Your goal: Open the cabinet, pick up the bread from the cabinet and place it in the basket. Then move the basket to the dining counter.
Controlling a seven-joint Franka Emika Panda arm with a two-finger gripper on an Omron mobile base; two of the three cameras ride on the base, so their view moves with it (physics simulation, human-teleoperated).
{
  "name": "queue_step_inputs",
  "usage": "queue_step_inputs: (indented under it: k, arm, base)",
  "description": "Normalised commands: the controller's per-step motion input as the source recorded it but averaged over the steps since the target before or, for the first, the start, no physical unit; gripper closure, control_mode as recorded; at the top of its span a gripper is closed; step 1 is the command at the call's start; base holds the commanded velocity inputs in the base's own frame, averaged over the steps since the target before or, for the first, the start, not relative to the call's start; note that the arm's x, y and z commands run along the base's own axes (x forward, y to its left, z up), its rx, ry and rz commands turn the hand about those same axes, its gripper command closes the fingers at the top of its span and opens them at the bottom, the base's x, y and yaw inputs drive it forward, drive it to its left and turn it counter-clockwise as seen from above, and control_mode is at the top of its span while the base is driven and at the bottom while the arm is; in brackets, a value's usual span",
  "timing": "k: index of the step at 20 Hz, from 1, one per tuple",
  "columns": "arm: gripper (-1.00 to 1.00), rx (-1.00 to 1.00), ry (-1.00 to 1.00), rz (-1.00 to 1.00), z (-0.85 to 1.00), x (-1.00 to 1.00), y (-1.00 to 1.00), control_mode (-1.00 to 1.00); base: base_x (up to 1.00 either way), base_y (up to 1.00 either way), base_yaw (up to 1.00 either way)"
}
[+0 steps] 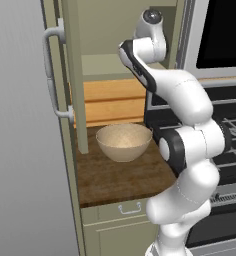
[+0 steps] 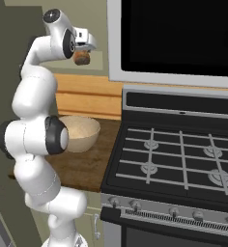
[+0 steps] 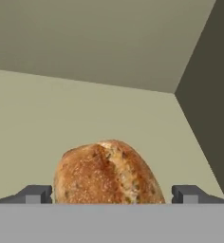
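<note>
Brown crusty bread sat between the gripper fingertips in the hand view, its bottom hidden behind the gripper body, so contact was hard to call. Upper left of the right base view, it hung at the cabinet opening. Lower down, the basket on the wood countertop looked empty.

Even, soft rendered light fills all three views, with no glare and no hard highlights. The basket casts only a faint shadow on the worktop. The cabinet interior has a darker side wall. The edges look slightly soft and pixelated, with no lens distortion and no motion blur.
</note>
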Motion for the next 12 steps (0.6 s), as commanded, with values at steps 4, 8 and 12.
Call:
queue_step_inputs:
  k: [4,8,12]
  arm:
    - [-1.00,-0.03,0.02,0.00,-0.18,0.30,0.00,-1.00]
    - [-1.00,-0.04,0.02,0.00,-0.24,0.24,0.00,-1.00]
    - [-1.00,-0.04,0.02,0.00,-0.40,0.03,0.00,-1.00]
  base:
    - [0.00,0.00,0.00]
    - [0.00,0.00,0.00]
    - [0.00,0.00,0.00]
